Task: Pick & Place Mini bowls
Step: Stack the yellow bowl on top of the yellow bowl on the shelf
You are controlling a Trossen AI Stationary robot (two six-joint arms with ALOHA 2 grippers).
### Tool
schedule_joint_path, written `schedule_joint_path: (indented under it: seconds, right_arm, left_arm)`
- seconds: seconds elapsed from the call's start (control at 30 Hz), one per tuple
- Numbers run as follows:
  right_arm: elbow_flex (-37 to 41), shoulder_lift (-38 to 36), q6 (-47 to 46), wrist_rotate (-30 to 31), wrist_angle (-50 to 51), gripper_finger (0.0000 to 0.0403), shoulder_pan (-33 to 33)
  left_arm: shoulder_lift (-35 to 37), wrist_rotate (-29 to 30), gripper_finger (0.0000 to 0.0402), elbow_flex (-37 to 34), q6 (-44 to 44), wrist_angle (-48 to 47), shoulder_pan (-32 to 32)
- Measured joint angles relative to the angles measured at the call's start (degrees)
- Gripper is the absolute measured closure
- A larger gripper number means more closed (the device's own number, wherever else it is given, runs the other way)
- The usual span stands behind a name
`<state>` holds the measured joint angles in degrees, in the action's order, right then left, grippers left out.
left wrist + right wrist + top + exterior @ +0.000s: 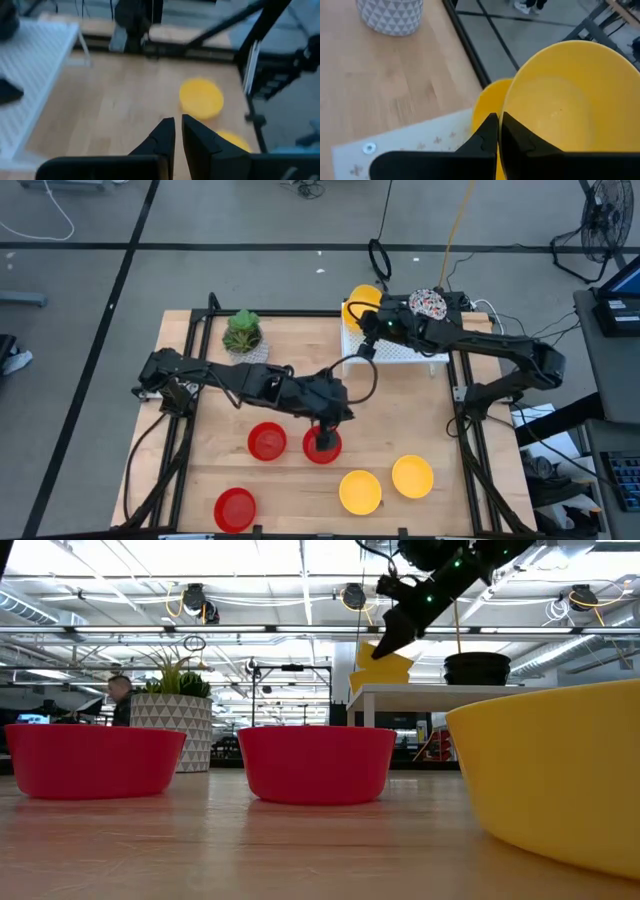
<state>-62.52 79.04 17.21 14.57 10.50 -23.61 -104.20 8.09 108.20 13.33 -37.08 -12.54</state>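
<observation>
Two yellow bowls [570, 110] crowd the white rack [400, 350], one seemingly pinched by the closed right hand [497, 125]

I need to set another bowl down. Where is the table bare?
Free: the stretch between the plant and the red bowls, and left of them down to the red bowl near the front edge. Crowded: around the left gripper and the yellow bowls, and the white rack.
</observation>
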Motion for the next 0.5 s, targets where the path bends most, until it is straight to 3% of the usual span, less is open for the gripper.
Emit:
schedule_joint_path:
  seconds: [0.17, 0.5]
  right_arm:
    - [0.02, 0.57, -0.04, -2.21, 0.75, 0.0403, -0.66]
    - [0.02, 0.55, -2.09, -5.85, 0.46, 0.0396, -0.79]
  left_arm:
    - [0.0, 0.63, 0.0364, 0.0, -6.75, 2.69, 0.42]
    - [-0.02, 1.07, 0.0364, 0.0, -1.59, -3.43, 2.46]
